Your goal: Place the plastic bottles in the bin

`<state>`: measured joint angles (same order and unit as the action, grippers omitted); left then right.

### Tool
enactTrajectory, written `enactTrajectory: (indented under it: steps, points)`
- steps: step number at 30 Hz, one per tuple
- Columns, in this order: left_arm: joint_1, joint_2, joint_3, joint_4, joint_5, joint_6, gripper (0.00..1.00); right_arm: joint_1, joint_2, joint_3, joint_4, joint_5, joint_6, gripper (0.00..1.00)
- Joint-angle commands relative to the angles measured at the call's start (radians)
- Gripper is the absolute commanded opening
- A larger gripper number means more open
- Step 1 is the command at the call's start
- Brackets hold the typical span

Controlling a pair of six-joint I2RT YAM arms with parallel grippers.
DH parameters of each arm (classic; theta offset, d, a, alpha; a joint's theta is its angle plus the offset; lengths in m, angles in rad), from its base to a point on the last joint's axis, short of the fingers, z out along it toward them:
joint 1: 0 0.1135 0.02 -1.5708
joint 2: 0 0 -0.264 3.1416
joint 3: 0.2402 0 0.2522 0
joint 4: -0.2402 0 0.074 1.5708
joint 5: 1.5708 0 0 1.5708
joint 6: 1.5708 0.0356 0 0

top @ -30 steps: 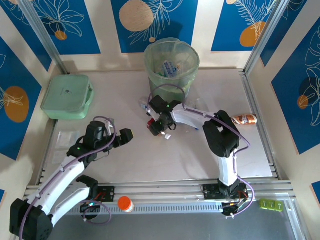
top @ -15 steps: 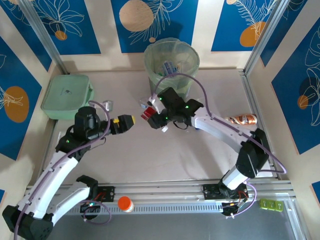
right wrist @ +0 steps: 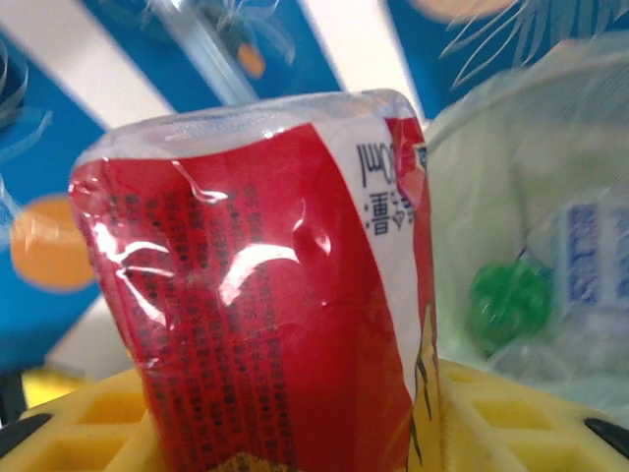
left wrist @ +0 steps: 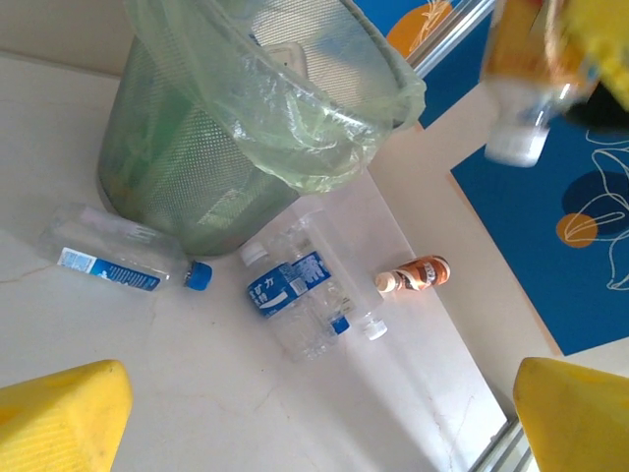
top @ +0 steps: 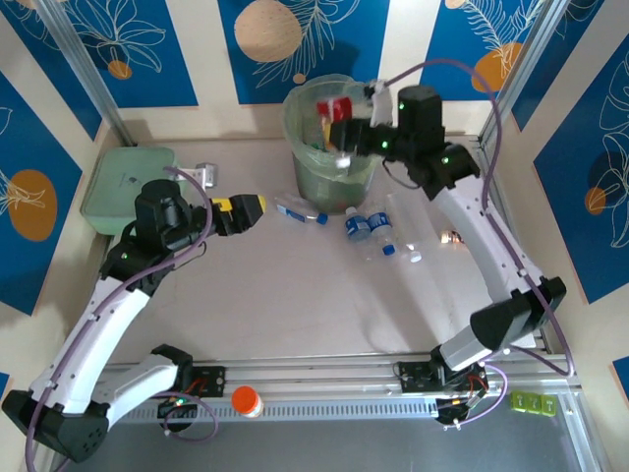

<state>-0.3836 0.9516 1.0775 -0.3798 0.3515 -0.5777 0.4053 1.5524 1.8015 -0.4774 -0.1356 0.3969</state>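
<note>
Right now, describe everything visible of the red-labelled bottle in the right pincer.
The red-labelled bottle is small, wrapped in a glossy, creased red film label with fine dark print and a white panel bearing characters. The right pincer is shut on it, yellow fingers pressing either side. Seen from above, it hangs over the open mouth of the bin, apparently clear of the rim. I cannot make out its cap.

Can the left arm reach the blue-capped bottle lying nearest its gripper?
Probably yes: the left gripper is open, and that blue-capped bottle lies on bare table just ahead of it, beside the bin.
</note>
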Motion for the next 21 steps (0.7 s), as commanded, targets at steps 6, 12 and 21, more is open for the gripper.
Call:
enactTrajectory:
  steps: [6, 12, 21]
  points:
    - [-0.004, 0.007, -0.031, 0.087, -0.068, 0.053, 0.99, -0.088, 0.373, 0.483, -0.139, -0.034, 0.157, 0.49]
    - [-0.014, 0.009, -0.091, 0.117, -0.089, 0.088, 0.99, -0.088, 0.636, 0.84, -0.303, -0.007, 0.173, 0.49]
    - [-0.024, 0.008, -0.143, 0.143, -0.114, 0.1, 1.0, -0.063, 0.767, 0.837, -0.387, 0.101, 0.18, 0.5]
